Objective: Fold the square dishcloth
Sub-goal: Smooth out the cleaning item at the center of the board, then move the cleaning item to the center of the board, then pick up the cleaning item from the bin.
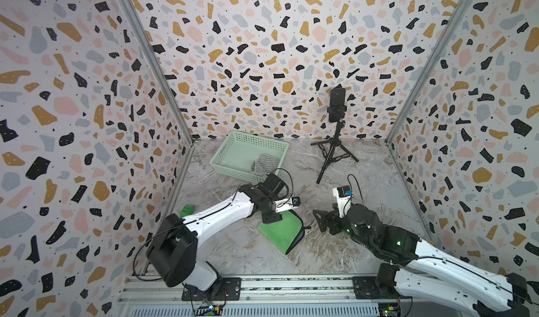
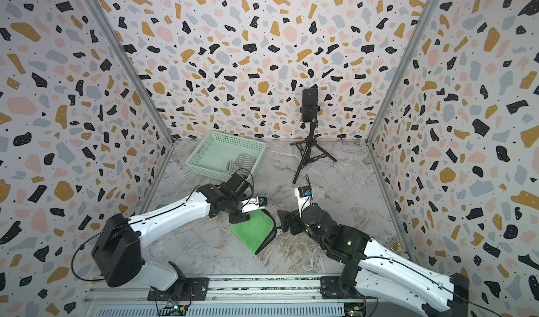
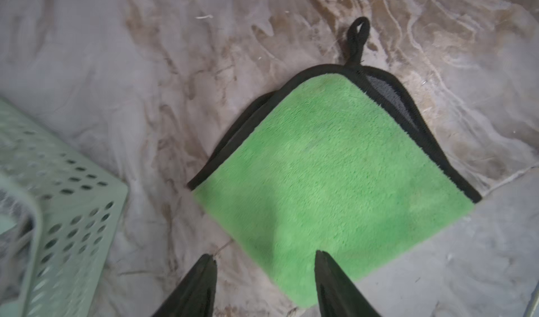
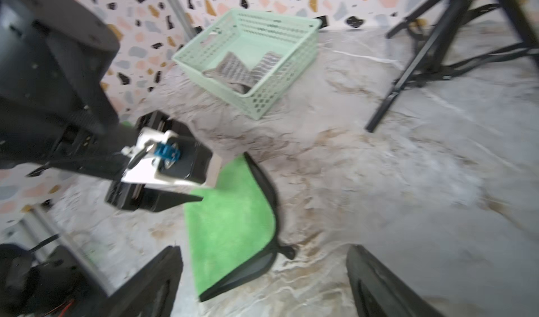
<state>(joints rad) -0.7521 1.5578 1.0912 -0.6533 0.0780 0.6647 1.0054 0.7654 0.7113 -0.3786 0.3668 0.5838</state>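
Lifting the released left tool (image 3: pixel 266 255) and the spread, empty right tool (image 4: pixel 262 247) straight up should avoid dragging the folded green black-edged fleece dishcloth (image 1: pixel 281 234).

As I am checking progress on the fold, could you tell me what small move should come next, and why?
Probably lift the left gripper straight up and clear. The green plush dishcloth with black trim already lies folded flat on the marble tabletop; that gripper, just above its edge, and the right gripper beside it both stand open, holding nothing.
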